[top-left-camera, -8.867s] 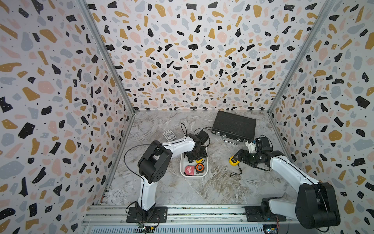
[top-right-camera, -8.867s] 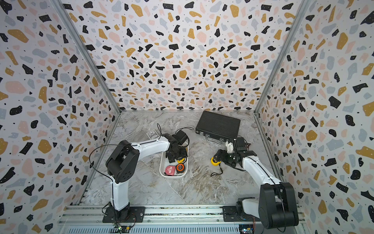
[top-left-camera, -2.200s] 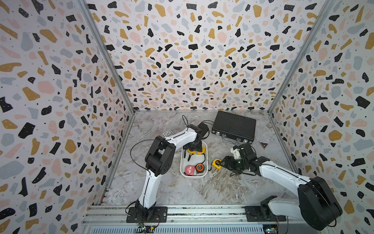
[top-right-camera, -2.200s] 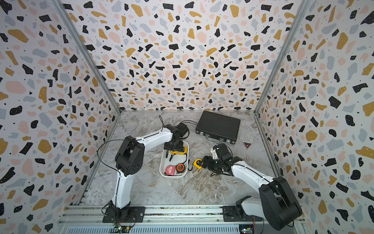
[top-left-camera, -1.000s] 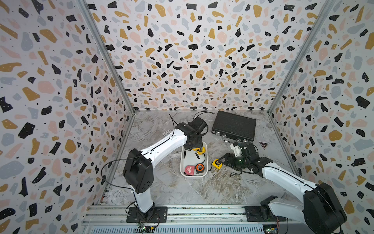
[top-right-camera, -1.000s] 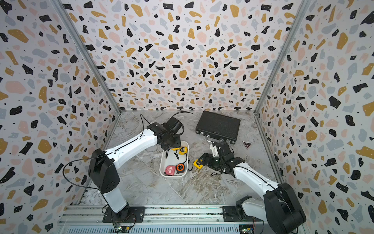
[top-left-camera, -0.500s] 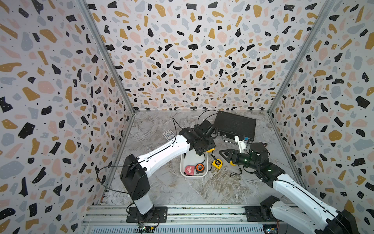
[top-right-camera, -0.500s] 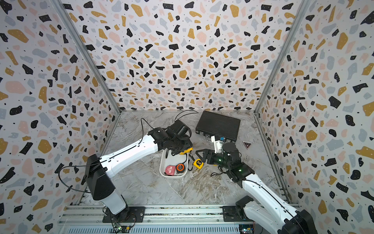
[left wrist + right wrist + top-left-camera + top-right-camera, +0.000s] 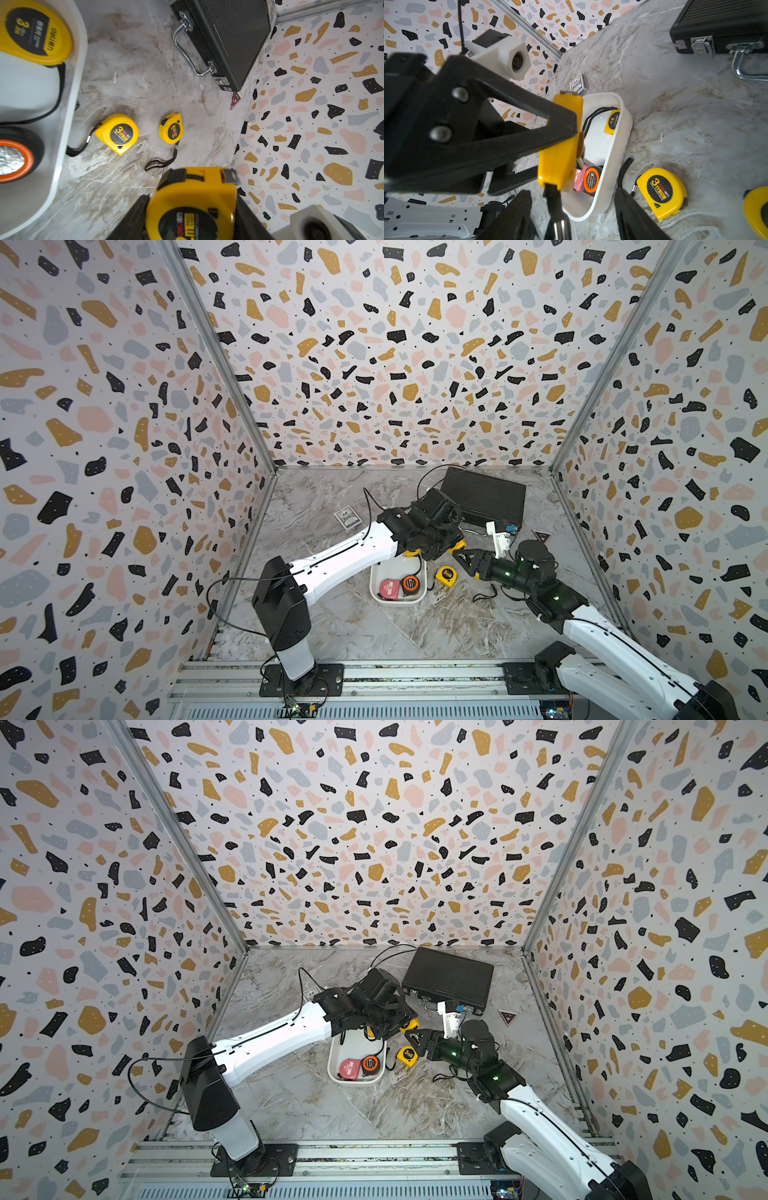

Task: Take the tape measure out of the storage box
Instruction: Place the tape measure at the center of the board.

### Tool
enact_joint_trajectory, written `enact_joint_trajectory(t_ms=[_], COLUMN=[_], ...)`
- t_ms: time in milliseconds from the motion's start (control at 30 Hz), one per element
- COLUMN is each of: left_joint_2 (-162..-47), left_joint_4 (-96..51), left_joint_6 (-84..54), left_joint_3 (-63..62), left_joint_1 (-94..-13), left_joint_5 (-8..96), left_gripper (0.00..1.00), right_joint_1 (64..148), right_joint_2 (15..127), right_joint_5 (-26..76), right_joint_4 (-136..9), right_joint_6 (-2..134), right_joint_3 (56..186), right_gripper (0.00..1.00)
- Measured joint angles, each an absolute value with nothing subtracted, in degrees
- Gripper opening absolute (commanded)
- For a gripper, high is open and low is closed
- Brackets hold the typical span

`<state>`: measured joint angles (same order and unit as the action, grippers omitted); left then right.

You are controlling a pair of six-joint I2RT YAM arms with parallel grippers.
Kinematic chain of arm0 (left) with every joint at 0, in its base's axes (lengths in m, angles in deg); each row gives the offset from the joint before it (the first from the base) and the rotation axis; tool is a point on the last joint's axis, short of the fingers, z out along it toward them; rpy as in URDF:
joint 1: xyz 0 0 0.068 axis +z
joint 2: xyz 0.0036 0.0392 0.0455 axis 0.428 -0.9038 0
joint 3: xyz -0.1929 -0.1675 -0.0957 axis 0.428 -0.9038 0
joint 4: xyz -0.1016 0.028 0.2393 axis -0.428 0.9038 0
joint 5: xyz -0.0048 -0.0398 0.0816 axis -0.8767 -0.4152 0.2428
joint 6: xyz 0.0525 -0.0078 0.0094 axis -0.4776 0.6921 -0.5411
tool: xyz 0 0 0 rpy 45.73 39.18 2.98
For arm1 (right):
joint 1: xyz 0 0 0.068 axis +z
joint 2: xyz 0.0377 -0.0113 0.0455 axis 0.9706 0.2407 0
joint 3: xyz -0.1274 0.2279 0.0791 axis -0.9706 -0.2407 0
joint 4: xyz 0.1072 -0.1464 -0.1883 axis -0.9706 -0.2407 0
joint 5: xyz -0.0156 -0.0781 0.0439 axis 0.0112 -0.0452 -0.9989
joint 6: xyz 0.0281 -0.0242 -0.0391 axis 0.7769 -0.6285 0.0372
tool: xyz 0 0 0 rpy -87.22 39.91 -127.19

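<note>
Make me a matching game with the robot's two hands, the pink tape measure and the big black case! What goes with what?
Things:
1. left hand
2. right hand
3. pink plastic tape measure
4. black ribbed case with metal latches

States and places:
A. open, gripping nothing
B. inside the shallow white plastic tray
C. shut on a yellow plastic tape measure
D. closed, lying near the speckled back wall

Pairs: 1-C, 2-A, 3-B, 4-D

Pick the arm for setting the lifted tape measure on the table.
Right, probably, after taking it over from the left. The left gripper is shut on the yellow tape measure, holding it outside the storage box over the table. The right gripper is open beside it, holding nothing.
</note>
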<state>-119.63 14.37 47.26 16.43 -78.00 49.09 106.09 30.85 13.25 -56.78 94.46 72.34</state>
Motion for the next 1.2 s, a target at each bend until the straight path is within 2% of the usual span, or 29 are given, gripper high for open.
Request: enact_joint_trajectory(t_ms=[333,533,733,767,833,933,967,1200], left_joint_2=[-119.59,-119.59,-119.59,-119.59,-119.59,-119.59,-119.54,-119.37], left_joint_4=[11.99,11.33,10.72,10.7,10.63,10.57,10.72,17.17], left_joint_6=[50.43,51.7,52.53,52.57,52.55,51.04,50.21,41.54], left_joint_3=[14.09,12.8,12.73,12.71,12.64,12.53,12.56,12.86], left_joint_1=[-79.21,-79.45,-79.4,-79.4,-79.42,-79.38,-79.27,-76.04], left_joint_5=[47.08,46.12,46.05,46.05,46.05,46.01,46.03,47.65], left_gripper=[0.0,0.0,0.0,0.13,0.58,0.97,1.0,1.0], right_joint_1=[106.2,106.24,106.37,106.37,106.37,106.37,106.37,106.35], right_joint_2=[30.83,31.05,31.14,31.14,31.03,30.42,30.02,27.86], right_joint_5=[15.74,16.14,16.49,16.51,16.55,16.53,16.46,12.53], right_joint_4=[-54.05,-52.59,-52.11,-52.11,-52.3,-53.11,-53.66,-57.0], right_joint_6=[94.71,94.75,94.88,94.88,94.92,95.38,95.58,98.36], right_joint_3=[70.68,70.46,70.35,70.35,70.35,69.96,69.61,63.99], right_gripper=[0.58,0.35,0.16,0.15,0.14,0.14,0.14,0.15])
